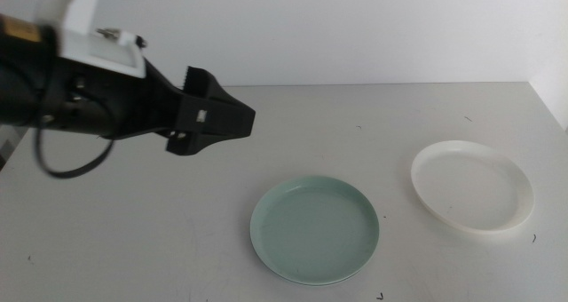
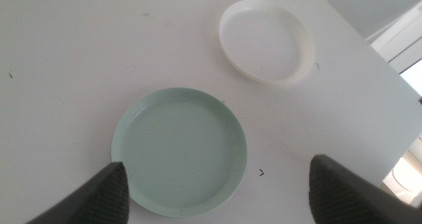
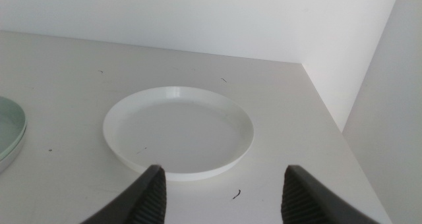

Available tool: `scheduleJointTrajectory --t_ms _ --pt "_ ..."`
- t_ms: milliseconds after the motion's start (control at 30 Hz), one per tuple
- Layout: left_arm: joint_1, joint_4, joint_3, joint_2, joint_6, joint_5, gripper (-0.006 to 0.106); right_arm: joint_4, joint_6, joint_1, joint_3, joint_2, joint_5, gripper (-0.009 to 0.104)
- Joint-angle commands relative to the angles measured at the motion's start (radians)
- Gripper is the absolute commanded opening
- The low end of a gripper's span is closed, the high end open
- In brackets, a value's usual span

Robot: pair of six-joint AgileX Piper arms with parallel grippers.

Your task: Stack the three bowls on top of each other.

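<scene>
Since the mint green bowl (image 1: 315,229) seems to sit on a grey one, only the white bowl (image 1: 472,188) remains apart. Left gripper (image 1: 232,115) hangs above the table (image 1: 133,231), jaws spread wide and empty; right gripper (image 3: 221,191), also spread and empty, faces the white bowl, likely to grasp it.

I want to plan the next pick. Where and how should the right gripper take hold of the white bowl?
Probably at the rim. The white bowl is shallow and lies flat and upright on the table, so only its low wall gives the jaws something to close on. The right gripper, open, faces the near edge, apart from the mint green bowl: come down there, one jaw inside, one outside.
</scene>
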Motion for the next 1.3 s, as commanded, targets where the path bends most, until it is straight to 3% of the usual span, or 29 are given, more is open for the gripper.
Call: scheduleJointTrajectory --t_ms 0,267,667,733,967,1267 --pt "-0.003 -0.018 -0.027 -0.093 0.004 0.000 0.101 -0.012 -0.004 -0.008 -0.007 -0.027 -0.076 0.045" --pt "-0.003 0.034 -0.027 -0.235 0.004 0.047 0.101 -0.012 -0.004 -0.008 -0.007 -0.027 -0.076 0.045" --pt "-0.003 0.057 -0.027 -0.239 0.003 0.039 0.101 -0.012 -0.004 -0.008 -0.007 -0.027 -0.076 0.045" --pt "-0.003 0.057 -0.027 -0.239 0.003 0.039 0.101 0.051 -0.004 -0.008 -0.024 -0.024 -0.057 0.045" --pt "-0.003 0.058 -0.027 -0.238 0.002 0.039 0.101 0.061 -0.004 -0.008 -0.222 0.099 0.119 0.045" --pt "-0.003 0.058 -0.027 -0.238 0.002 0.039 0.101 0.055 -0.004 -0.008 -0.514 0.395 0.227 0.045"
